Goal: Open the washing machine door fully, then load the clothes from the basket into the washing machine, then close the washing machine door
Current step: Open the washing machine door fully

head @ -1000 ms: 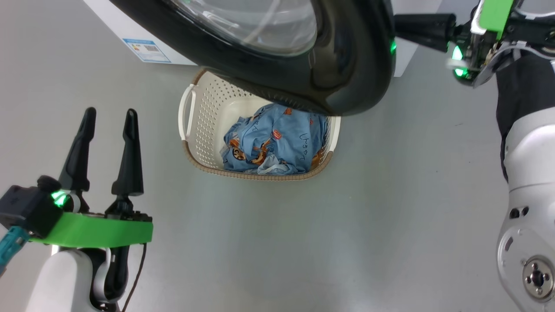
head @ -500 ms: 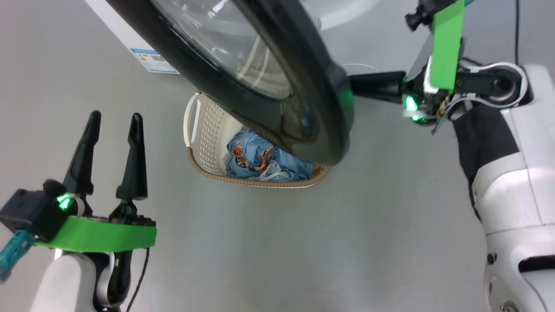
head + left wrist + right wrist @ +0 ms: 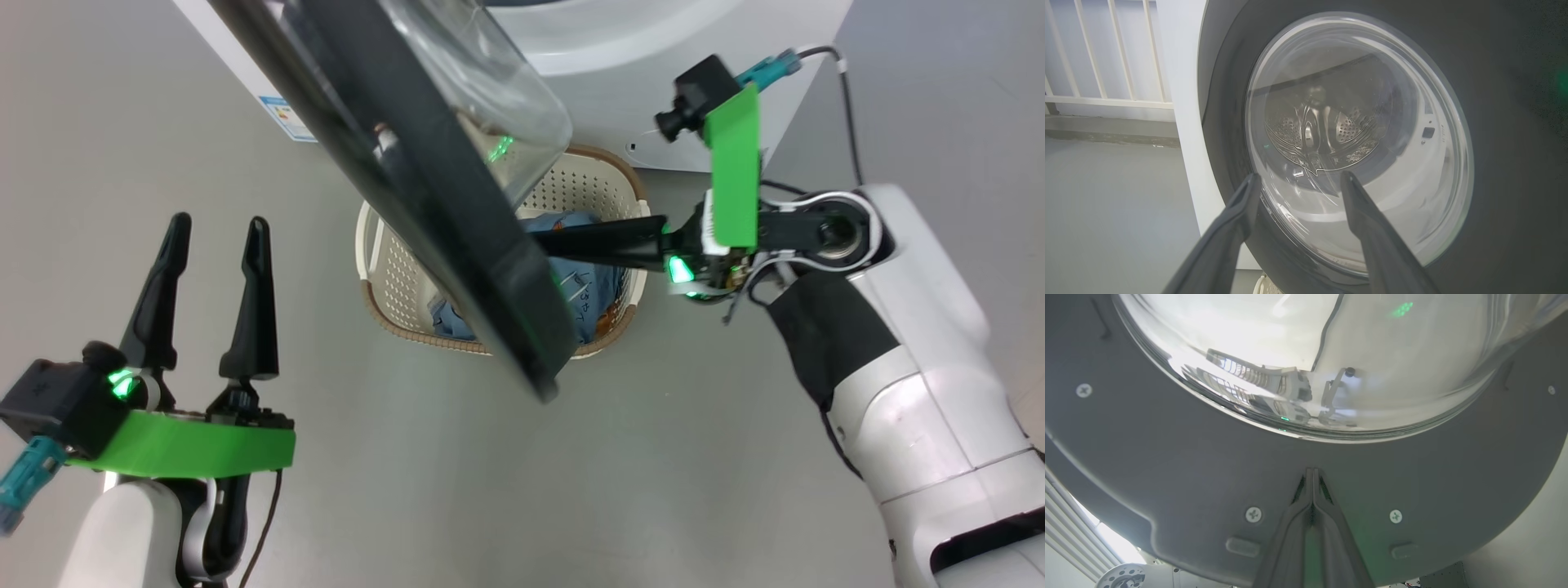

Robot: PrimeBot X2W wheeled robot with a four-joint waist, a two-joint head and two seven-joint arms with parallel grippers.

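Grey floor (image 3: pixel 653 457) smooth | white railing (image 3: pixel 1106 53) bkgd | L tool (image 3: pixel 219 224) spread | R tool (image 3: pixel 1312 473) clenched at door (image 3: pixel 457 245)

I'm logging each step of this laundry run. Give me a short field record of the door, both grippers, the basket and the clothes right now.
door state: washing machine door swung out from the washing machine, edge-on above the basket in the head view
right arm: right gripper shut, fingertips against the door's grey inner face
left arm: left gripper open, holding nothing, apart from the door
load: clothes lying in the basket
basket spot: on the floor before the machine
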